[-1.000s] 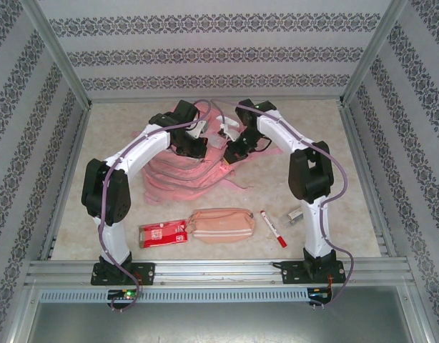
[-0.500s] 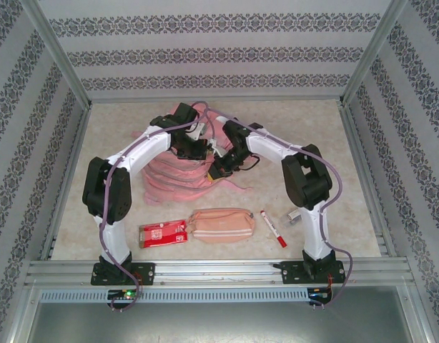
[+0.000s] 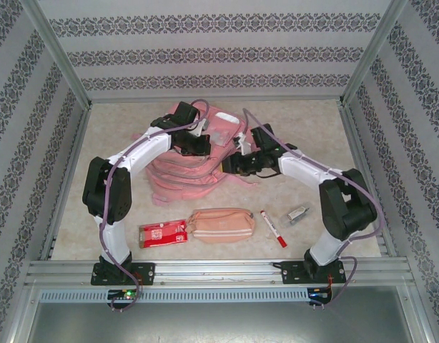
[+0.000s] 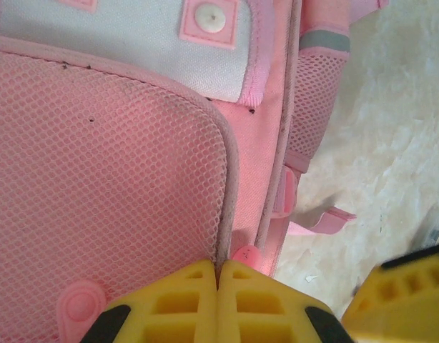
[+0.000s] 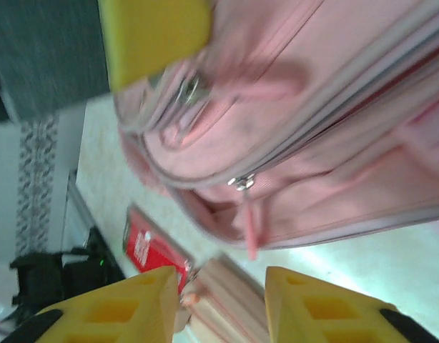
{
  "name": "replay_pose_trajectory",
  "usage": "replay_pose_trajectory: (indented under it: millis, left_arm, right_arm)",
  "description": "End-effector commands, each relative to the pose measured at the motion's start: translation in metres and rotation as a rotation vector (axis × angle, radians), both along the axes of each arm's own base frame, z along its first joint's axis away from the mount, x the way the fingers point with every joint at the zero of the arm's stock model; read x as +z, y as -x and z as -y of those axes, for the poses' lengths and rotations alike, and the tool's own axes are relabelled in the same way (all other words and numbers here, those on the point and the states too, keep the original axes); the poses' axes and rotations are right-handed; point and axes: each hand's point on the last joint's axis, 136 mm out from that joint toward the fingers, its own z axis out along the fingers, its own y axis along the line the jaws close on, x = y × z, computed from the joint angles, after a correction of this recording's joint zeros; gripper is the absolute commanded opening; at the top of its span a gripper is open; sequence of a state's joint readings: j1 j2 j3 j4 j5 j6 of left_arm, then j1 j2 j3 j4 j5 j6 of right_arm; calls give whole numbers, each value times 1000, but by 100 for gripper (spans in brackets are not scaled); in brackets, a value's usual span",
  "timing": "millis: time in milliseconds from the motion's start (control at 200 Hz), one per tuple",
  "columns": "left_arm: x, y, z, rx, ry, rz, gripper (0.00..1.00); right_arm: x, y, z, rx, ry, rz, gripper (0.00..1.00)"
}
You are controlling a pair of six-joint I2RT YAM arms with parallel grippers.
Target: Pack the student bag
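The student bag (image 3: 184, 171), a big pink backpack, lies at the middle back of the table. My left gripper (image 3: 198, 145) rests on its top and is shut on the piped edge of its mesh pocket (image 4: 119, 179), the yellow fingers (image 4: 184, 300) pressed together over the seam. My right gripper (image 3: 237, 164) hovers at the bag's right side, jaws open with nothing between them (image 5: 223, 286). In the right wrist view the bag (image 5: 312, 107) is blurred, with a zip pull (image 5: 242, 184) hanging just beyond the fingertips.
Along the near edge lie a red packet (image 3: 162, 233), a pink pencil pouch (image 3: 219, 223), a red-capped marker (image 3: 273, 227) and a small grey item (image 3: 297, 214). Patterned walls and metal rails enclose the table.
My right gripper has opened at the bag's side. The bag lies much as before. The left gripper stays shut on it.
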State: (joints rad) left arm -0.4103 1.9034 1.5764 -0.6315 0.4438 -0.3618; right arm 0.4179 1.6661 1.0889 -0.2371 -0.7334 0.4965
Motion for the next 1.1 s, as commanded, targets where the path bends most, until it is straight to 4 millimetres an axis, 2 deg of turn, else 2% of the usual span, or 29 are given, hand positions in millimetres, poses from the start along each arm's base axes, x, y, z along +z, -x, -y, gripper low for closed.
replay_pose_trajectory:
  millis: [0,35,125,205,275,350,460,575,655,859,1094]
  left_arm:
    - [19,-24,1,35,41,100,13]
    - [25,-24,1,35,46,109,23]
    - [40,-20,-5,52,48,142,35]
    - [55,-9,-13,76,54,165,39]
    - [60,8,-18,94,79,148,39]
    - [53,31,-18,117,116,101,39]
    - [38,65,-8,133,145,41,39]
    - [21,86,1,176,165,-30,42]
    - [14,93,4,179,170,-48,42]
    - [-3,100,-13,212,91,-28,42]
    - [-14,108,-14,194,88,-53,41]
  right_arm:
    - [2,-25,19,-226,57,-5,43]
    - [-2,-28,22,-283,67,-40,44]
    - [-11,-30,21,-399,63,-146,45]
    - [-14,-31,6,-452,17,-201,45]
    - [-22,-33,1,-508,8,-253,46]
    - [-31,-39,-1,-543,26,-280,46]
    - [-38,-46,-15,-513,54,-277,45]
    - [-46,-51,-26,-506,85,-284,45]
    - [-50,-55,-31,-516,99,-269,45]
    - [-42,-57,-47,-499,82,-273,48]
    - [-72,-42,-29,-570,240,-323,51]
